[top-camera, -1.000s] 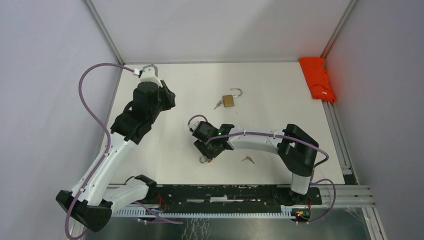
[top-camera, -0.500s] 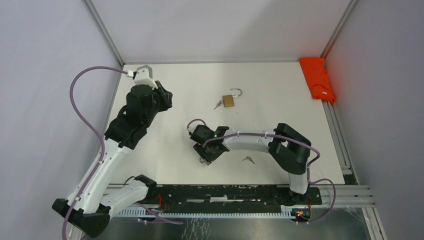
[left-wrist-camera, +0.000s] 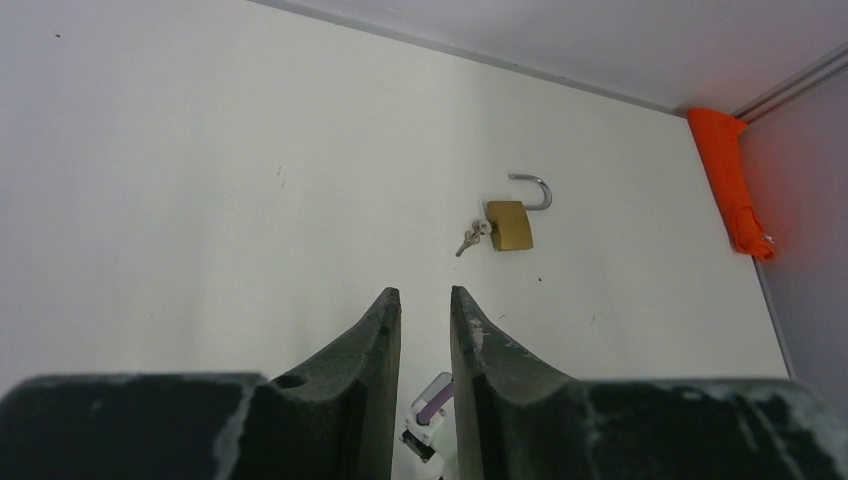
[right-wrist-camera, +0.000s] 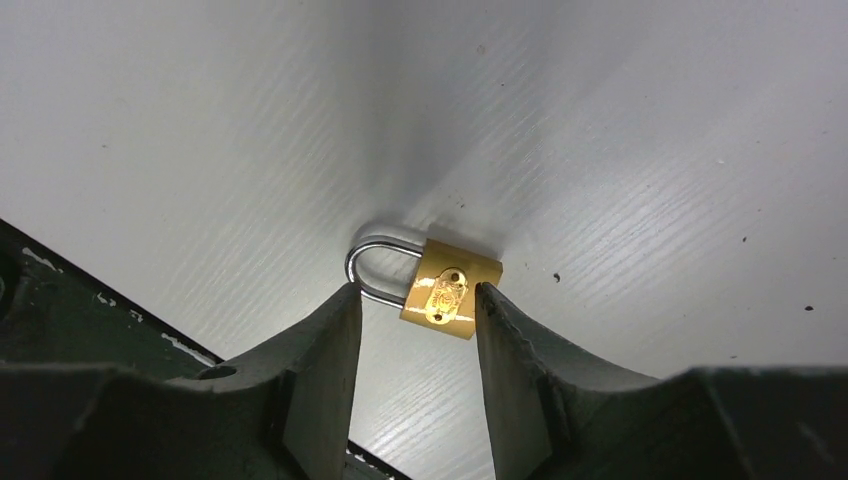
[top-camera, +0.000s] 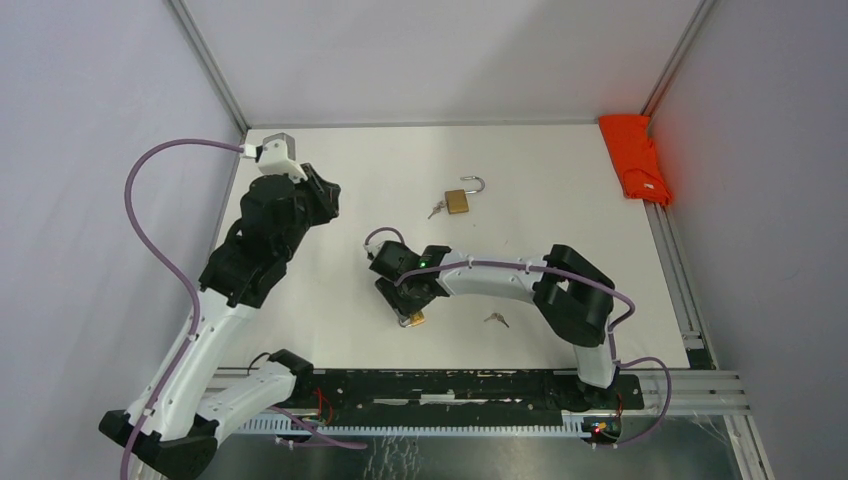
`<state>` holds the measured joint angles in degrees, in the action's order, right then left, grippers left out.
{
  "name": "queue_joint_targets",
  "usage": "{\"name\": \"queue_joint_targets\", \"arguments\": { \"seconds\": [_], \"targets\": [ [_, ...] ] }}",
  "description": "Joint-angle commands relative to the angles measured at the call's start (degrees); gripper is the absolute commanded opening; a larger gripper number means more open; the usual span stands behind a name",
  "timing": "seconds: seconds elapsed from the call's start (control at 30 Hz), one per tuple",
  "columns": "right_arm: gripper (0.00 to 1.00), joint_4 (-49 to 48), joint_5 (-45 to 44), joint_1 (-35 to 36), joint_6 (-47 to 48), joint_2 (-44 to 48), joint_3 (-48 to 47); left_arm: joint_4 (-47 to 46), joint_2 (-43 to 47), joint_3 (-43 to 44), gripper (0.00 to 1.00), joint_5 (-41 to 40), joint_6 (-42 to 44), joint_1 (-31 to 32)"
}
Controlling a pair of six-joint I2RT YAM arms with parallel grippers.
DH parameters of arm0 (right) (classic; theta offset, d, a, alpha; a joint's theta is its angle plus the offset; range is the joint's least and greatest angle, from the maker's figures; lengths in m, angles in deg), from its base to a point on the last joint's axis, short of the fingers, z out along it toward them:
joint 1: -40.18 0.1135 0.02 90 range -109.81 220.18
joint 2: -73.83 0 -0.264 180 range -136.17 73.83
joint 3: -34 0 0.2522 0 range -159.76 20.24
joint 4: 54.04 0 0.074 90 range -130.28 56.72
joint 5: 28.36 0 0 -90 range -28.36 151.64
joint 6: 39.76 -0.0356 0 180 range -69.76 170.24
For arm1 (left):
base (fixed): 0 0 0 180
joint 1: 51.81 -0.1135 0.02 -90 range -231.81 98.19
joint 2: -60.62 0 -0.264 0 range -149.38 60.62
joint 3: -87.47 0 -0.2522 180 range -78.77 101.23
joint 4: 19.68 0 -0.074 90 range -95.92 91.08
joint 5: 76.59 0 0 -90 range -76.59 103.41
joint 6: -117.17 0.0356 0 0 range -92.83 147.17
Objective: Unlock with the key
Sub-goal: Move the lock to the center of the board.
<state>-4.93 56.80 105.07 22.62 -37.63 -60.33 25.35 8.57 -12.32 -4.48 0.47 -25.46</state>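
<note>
A small brass padlock [right-wrist-camera: 450, 290] with its shackle shut lies on the white table, at my right gripper's [right-wrist-camera: 418, 290] fingertips; in the top view it [top-camera: 413, 320] shows just below that gripper [top-camera: 403, 300]. The right jaws are open and straddle it; one fingertip [right-wrist-camera: 485, 300] touches its body. A second brass padlock [top-camera: 459, 201] lies further back with its shackle swung open and a key [top-camera: 436, 209] at its left; both show in the left wrist view [left-wrist-camera: 510, 225] [left-wrist-camera: 470, 238]. A loose key [top-camera: 496, 320] lies right of the right gripper. My left gripper [top-camera: 322, 195] [left-wrist-camera: 425, 295] hovers at the back left, narrowly open and empty.
An orange cloth [top-camera: 635, 155] lies at the back right corner, also in the left wrist view [left-wrist-camera: 735, 185]. The black base rail [top-camera: 450, 385] runs along the near edge. Metal frame posts and grey walls bound the table.
My left arm has risen slightly at the back left. My right gripper has shifted slightly left above the small shut padlock, which stayed put.
</note>
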Motion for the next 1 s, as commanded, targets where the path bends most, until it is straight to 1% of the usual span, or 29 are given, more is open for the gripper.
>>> {"name": "queue_joint_targets", "arguments": {
  "seconds": [0.0, 0.1, 0.47, 0.73, 0.97],
  "targets": [
    [0.50, 2.34, -1.15, 0.29, -2.08, -2.09, -1.37, -0.12, 1.32, 0.23, 0.31, -0.33, 1.98, -0.16],
    [0.50, 1.71, -1.35, 0.24, -2.61, -1.90, 0.60, 0.20, 1.87, 0.19, 0.31, -0.39, 2.09, -0.12],
    [0.48, 2.26, -3.23, 0.25, -3.09, -2.51, 2.86, 0.24, 2.56, -0.08, 0.32, -0.52, 1.92, -0.16],
    [0.47, 3.27, -5.60, -0.01, -2.21, -3.73, 5.14, -0.10, 1.66, 0.08, 0.32, -0.26, 1.66, -0.19],
    [0.46, 3.05, -6.68, -3.50, 1.00, -3.84, 6.09, -1.67, -0.17, -0.15, 0.32, 1.24, 0.49, -0.13]
  ]
}}
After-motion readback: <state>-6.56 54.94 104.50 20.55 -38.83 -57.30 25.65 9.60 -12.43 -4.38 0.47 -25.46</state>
